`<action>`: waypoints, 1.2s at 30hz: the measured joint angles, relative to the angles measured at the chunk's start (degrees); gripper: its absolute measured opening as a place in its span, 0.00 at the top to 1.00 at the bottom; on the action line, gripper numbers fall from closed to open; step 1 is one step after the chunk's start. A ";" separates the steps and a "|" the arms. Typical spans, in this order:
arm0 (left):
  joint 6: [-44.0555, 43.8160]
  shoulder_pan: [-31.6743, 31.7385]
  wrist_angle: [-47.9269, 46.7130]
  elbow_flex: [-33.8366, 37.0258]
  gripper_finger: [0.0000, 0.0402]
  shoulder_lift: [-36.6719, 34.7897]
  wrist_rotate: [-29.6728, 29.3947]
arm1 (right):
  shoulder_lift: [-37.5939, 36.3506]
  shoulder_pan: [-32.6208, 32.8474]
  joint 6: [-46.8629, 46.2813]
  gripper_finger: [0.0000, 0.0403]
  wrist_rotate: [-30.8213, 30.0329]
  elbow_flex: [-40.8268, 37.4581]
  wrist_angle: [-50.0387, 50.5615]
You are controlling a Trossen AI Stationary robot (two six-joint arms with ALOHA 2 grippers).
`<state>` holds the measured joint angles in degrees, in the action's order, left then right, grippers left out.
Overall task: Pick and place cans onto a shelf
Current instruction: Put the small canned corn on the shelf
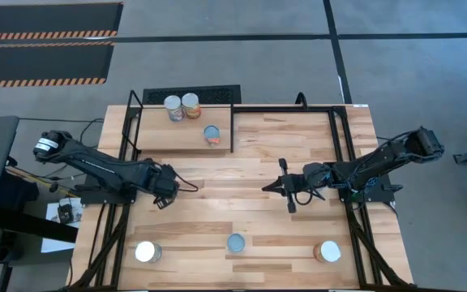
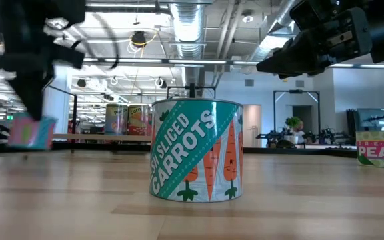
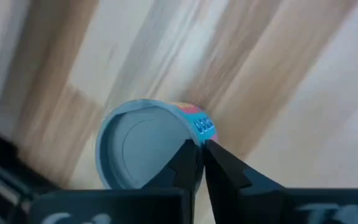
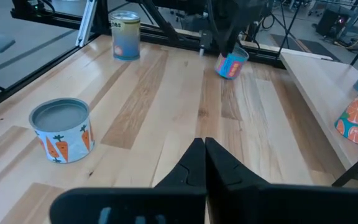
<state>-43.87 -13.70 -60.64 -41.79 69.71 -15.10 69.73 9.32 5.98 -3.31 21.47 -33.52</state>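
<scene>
Transport is underway: left gripper (image 1: 167, 188) is gripping a pink can (image 4: 230, 65) by the rim, needing carrying to the shelf (image 1: 156, 134), while right gripper (image 1: 284, 186) is waiting mid-table, fingers closed on nothing.

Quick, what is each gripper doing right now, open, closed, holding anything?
Left gripper: closed on the rim of a pink and blue can, lifted and tilted above the table.
Right gripper: closed, empty, over the table's middle.

Table (image 1: 258, 174): light wood planks, smooth, slight sheen. Shelf (image 1: 160, 134): same pale wood, thin black metal rod frame. Carrots can (image 2: 197, 149): glossy printed paper label, dull grey metal top. Held can (image 3: 145, 149): matt blue-grey lid. Grippers: matt black plastic.
</scene>
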 joint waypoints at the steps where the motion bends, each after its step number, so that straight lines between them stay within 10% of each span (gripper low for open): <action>1: 1.19 0.50 -0.19 -1.84 0.98 0.00 -0.21 | 0.00 -0.06 0.00 0.98 -0.04 0.00 0.02; 11: 18.77 23.74 -9.98 -16.80 1.00 0.00 -7.17 | 0.00 -0.09 0.02 0.98 -0.09 0.00 0.02; 21: 39.52 54.12 4.38 -17.14 1.00 1.95 -3.12 | 0.00 -0.09 0.50 0.98 -0.21 0.00 0.19; 36: 43.24 69.93 12.06 -17.14 1.00 9.25 1.91 | -0.02 -0.09 0.57 0.98 -0.22 0.00 0.28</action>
<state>-0.63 56.23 -48.59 -58.94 78.96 -13.19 69.71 9.23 6.55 -3.53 21.47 -33.24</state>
